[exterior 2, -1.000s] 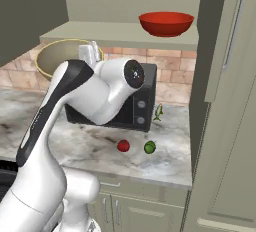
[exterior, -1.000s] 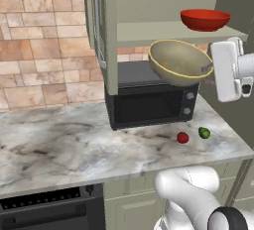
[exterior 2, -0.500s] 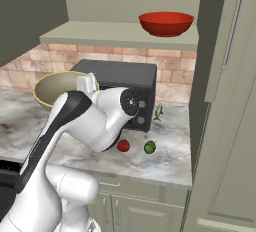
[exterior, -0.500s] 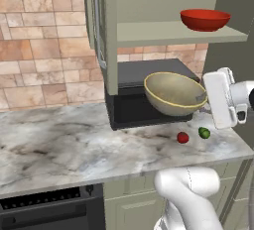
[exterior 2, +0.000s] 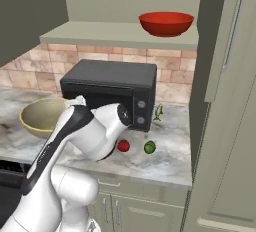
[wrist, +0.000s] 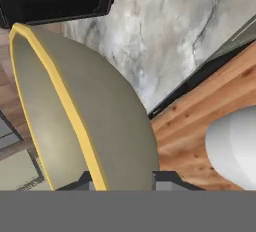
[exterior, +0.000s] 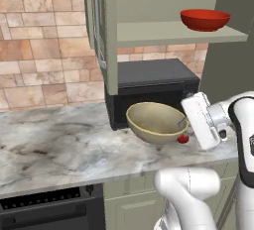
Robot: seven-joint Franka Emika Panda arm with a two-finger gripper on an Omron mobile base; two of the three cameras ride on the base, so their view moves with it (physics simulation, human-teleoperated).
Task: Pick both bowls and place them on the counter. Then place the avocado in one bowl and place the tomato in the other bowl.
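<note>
**Tan-olive bowl held at the counter, red bowl waiting on the shelf**

The tan-olive bowl (exterior: 156,121) sits at centre frame in the left base view, mouth up, low over the counter (exterior: 54,144) in front of the microwave (exterior: 149,83); whether its base touches the marble I cannot tell. The gripper (exterior: 187,121) is clamped on its right rim: in the hand view the pale yellow lip runs down between the two dark finger tips, one inside the wall and one outside, a pinch that suits a deep, thin-walled bowl but leaves it tilted down toward the gripper. I judge this to be the placing step of the first bowl.

The tomato (exterior 2: 123,146) and the avocado (exterior 2: 149,147) lie just beside each other at lower centre of the right base view, near the bowl, so a careless descent could nudge them. The red bowl (exterior 2: 166,23) stands on the shelf (exterior 2: 115,35) at upper centre, not yet fetched.
</note>
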